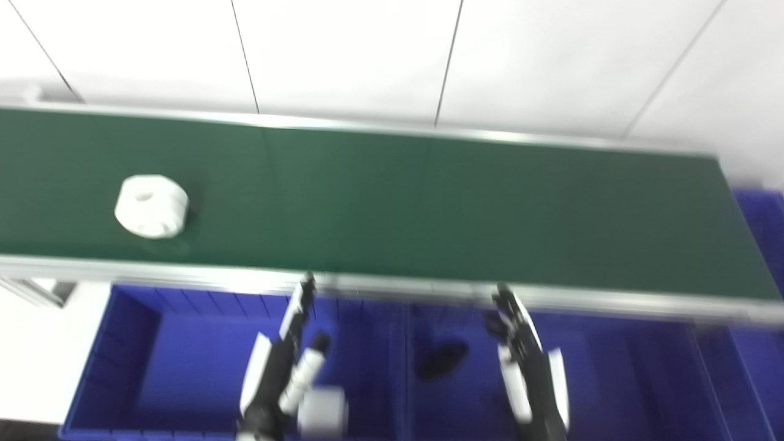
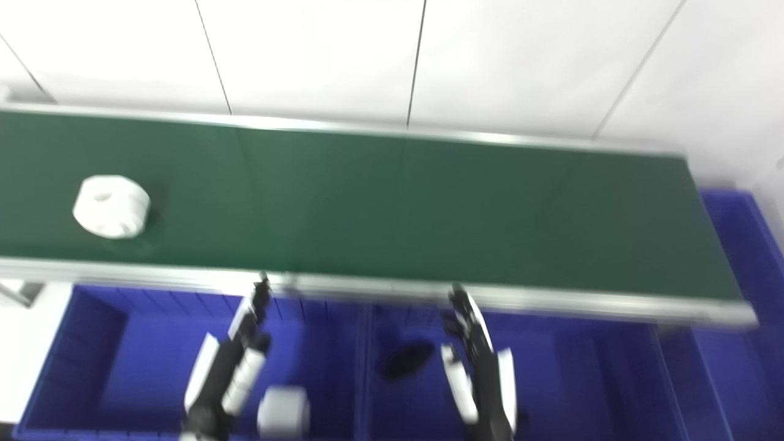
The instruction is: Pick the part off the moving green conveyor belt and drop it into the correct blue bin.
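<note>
Black-and-white left hand: raised over the left blue bin, fingers stretched out straight toward the belt's near rail, thumb held apart to the side; it grips nothing.
Left fingertips: reach up to the near aluminium rail, though the blur makes it unclear whether they touch it.
Right hand: raised over the middle blue bin, fingers extended and slightly fanned, pointing toward the rail; it is empty too.
White block: a pale, blurred, roughly cylindrical shape just to the right of the left hand's wrist, low in the left blue bin; whether it rests on the bin floor cannot be told.
Dark part: a small black oval shape lying on the floor of the middle blue bin, just left of the right hand.
Conveyor belt: dark green, running left to right beyond the bins, framed by silver rails on its near and far edges.
White part: a chunky round piece with a hole in its top face, sitting on the belt toward its left end, well apart from both hands.
Far-right bin: another blue bin at the belt's right end, only partly in view.
Wall: white panels with thin dark seams behind the belt.
Sharpness: both views are motion-blurred, so fine detail is lost.
</note>
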### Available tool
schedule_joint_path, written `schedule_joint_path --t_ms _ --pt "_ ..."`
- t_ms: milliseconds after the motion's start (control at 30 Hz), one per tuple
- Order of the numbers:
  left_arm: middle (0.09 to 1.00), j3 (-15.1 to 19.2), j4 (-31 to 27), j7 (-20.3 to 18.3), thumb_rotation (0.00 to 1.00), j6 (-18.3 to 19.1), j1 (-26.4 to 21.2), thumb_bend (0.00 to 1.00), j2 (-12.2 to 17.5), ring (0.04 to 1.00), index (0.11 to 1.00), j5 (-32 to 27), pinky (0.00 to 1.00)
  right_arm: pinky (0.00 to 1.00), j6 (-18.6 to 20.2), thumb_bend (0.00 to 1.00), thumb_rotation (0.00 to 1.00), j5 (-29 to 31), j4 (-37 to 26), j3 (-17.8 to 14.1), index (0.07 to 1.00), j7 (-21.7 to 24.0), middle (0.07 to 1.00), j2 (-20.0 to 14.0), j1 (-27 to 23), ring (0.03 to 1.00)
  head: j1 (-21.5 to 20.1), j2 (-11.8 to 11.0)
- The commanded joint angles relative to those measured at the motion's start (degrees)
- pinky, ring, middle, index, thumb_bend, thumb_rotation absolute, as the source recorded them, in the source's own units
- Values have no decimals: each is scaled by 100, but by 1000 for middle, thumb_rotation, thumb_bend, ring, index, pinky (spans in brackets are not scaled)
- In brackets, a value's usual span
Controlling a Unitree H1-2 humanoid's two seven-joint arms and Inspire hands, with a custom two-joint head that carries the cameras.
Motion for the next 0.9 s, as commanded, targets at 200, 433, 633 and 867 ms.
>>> schedule_joint_path --t_ms 200,433,633,867 --pt "1000 -96 321 232 964 -545 -204 576 -188 972 1000 166 959 804 -354 678 1000 219 228 7 926 -97 916 -231 -217 836 490 -334" --pt "1000 -148 557 346 923 -610 -310 524 -265 960 1000 282 890 863 -353 671 1000 457 347 -4 956 -13 958 -400 -297 876 884 -439" --pt "1000 -155 440 321 900 -604 -300 532 -228 957 1000 331 847 882 -343 677 1000 526 256 -7 972 65 971 -387 -269 885 944 -285" --pt "980 -172 -315 182 848 -395 -189 604 -131 916 1000 348 812 872 -348 663 1000 479 72 -5 965 121 963 -354 -166 873 1100 -25"
